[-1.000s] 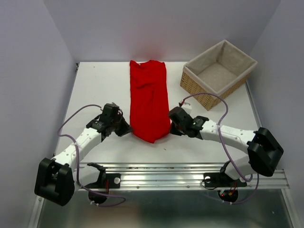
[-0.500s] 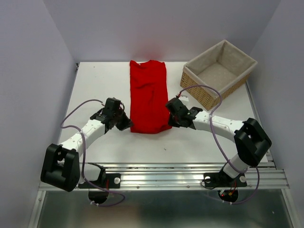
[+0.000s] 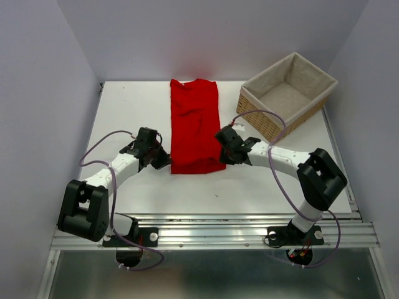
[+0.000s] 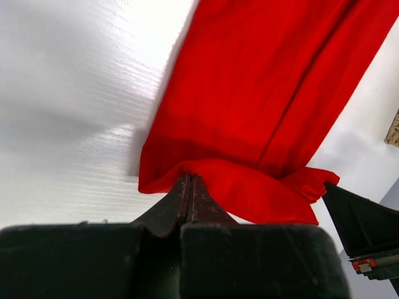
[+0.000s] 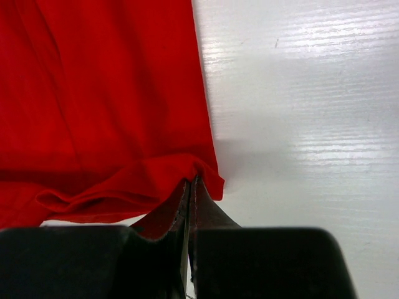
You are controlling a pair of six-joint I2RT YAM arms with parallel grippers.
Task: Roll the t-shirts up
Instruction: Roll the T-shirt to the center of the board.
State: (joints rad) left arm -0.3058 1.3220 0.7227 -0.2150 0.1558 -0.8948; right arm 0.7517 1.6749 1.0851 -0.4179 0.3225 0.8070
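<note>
The red t-shirt (image 3: 195,124) lies as a long folded strip down the middle of the white table, neck end at the far side. Its near end is turned over into a low fold (image 3: 196,166). My left gripper (image 3: 166,162) is shut on the fold's left corner; the left wrist view shows the jaws closed on the cloth (image 4: 189,180). My right gripper (image 3: 223,158) is shut on the fold's right corner, jaws closed on the hem (image 5: 192,182). The shirt fills about half of the top of both wrist views (image 4: 262,93) (image 5: 100,93).
A wicker basket (image 3: 287,96) with beige lining stands at the far right, close behind my right arm. The white table (image 3: 124,106) ends at a metal rail (image 3: 212,233) along the near edge. Grey walls enclose the left, right and back.
Both grippers have carried the shirt's near end away from me, over the shirt. The pointed hanging end has become a straight folded edge, and the strip now looks shorter.
</note>
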